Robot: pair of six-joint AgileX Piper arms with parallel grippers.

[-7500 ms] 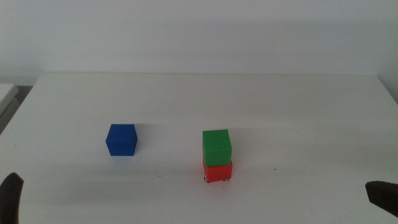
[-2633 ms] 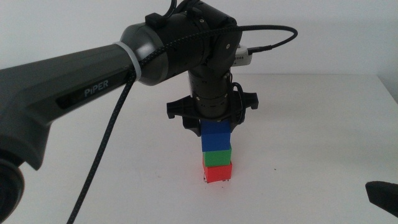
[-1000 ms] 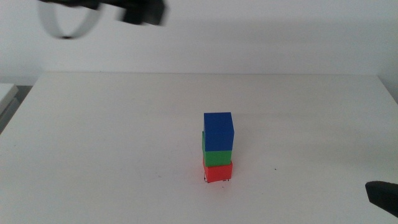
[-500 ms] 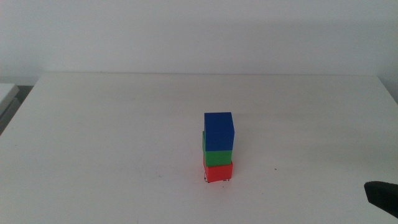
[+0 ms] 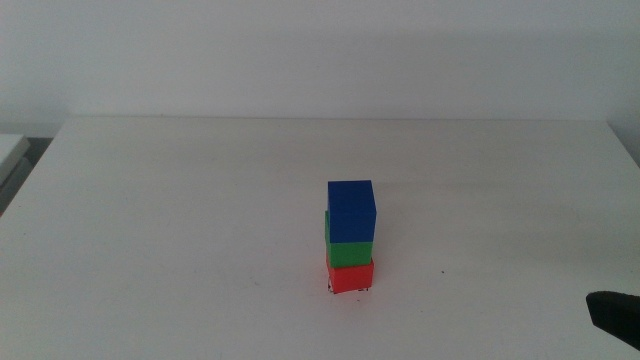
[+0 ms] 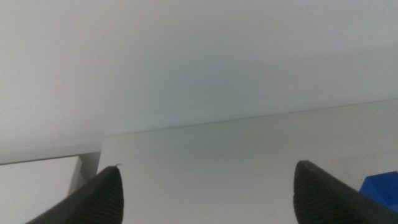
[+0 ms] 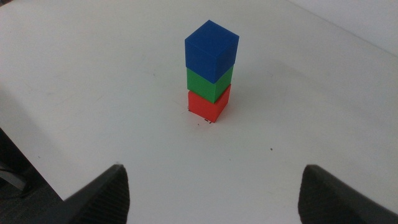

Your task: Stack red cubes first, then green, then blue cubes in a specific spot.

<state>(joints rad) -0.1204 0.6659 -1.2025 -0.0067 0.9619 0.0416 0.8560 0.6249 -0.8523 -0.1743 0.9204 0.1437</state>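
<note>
Red cube (image 5: 351, 277) sits at the base of a three-high stack on the white tabletop (image 5: 180, 200), roughly centred between the left and right edges and closer to the near edge than the far one. Green cube (image 5: 349, 253) rests directly on it, blue cube (image 5: 351, 209) directly on the green. Blue one is slightly offset from the green, overhanging a bit toward the right edge; stack is upright. Tiny black corner marks (image 5: 333, 291) peek out at the red cube's foot, touching its base, so the stack stands on the marked spot. A lone black speck (image 5: 442, 272) lies on the tabletop near the stack, toward the right edge.

My left gripper (image 6: 208, 186): jaws spread wide, nothing between them, touching nothing; it is out of the middle view. Its wrist camera sees bare tabletop, the wall behind, and a sliver of the blue cube beside one jaw, not in contact.

My right gripper (image 7: 214, 190): jaws also spread wide, empty, touching nothing. It waits off the tabletop's near right corner, only a dark tip showing in the middle view at the bottom right. From its wrist camera the whole stack is in sight, well apart from the jaws, with red, green and blue faces all visible.
</note>
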